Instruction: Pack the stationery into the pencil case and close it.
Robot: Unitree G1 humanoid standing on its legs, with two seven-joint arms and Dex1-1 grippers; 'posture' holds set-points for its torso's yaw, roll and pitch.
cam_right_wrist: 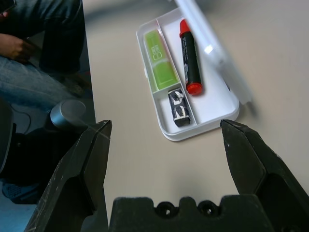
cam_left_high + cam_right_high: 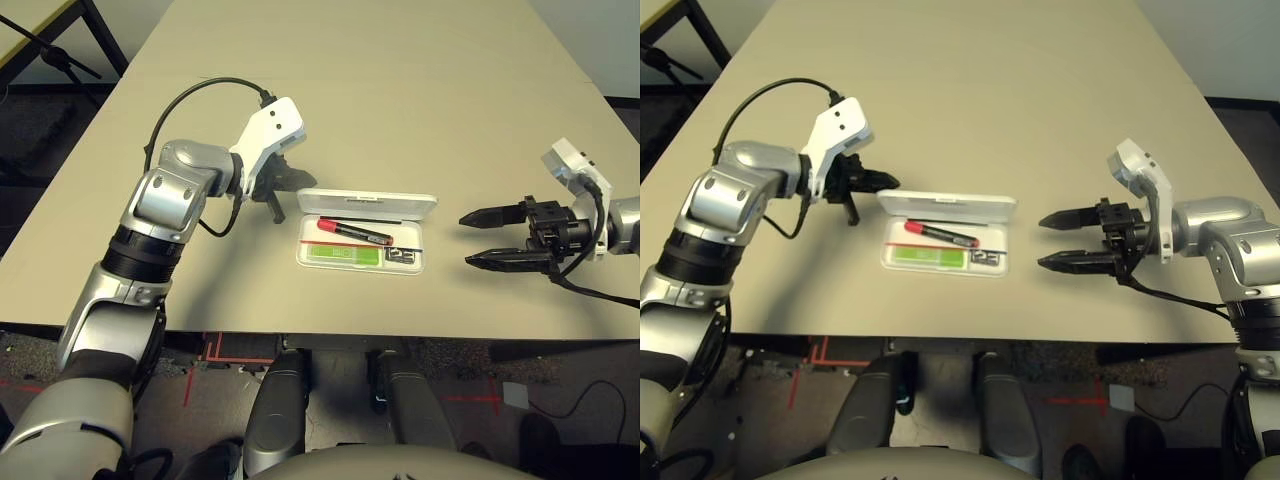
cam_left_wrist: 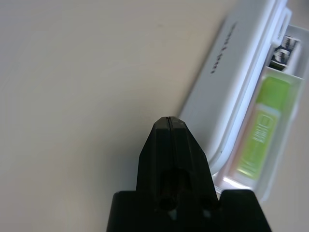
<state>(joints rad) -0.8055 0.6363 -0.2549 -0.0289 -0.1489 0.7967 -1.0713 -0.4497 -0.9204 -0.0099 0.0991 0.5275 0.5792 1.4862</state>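
Pencil case (image 1: 210, 106) is being borne by the desk (image 2: 400, 100) between the two grippers, its long axis being laid crosswise from one arm towards the other. The raised lid (image 3: 227, 87) is being carried along the far long side, its left end being neared most closely by the left gripper (image 3: 169, 118); that gripper is being kept narrow, fingers pressed together, with nothing being held. The right gripper (image 2: 466, 240) is being held wide and empty, well apart from the case's right end (the left arm is clearly being favoured by position). For closing, a push from behind the lid towards the robot's body is probably being called for. Smooth, glossy white plastic with rounded corners is being shown by the case; inside, a round red-and-black marker (image 1: 190, 58), a flat light-green stick (image 1: 157, 53) and a stubby black-and-white patterned block (image 1: 179, 107) are being contained.
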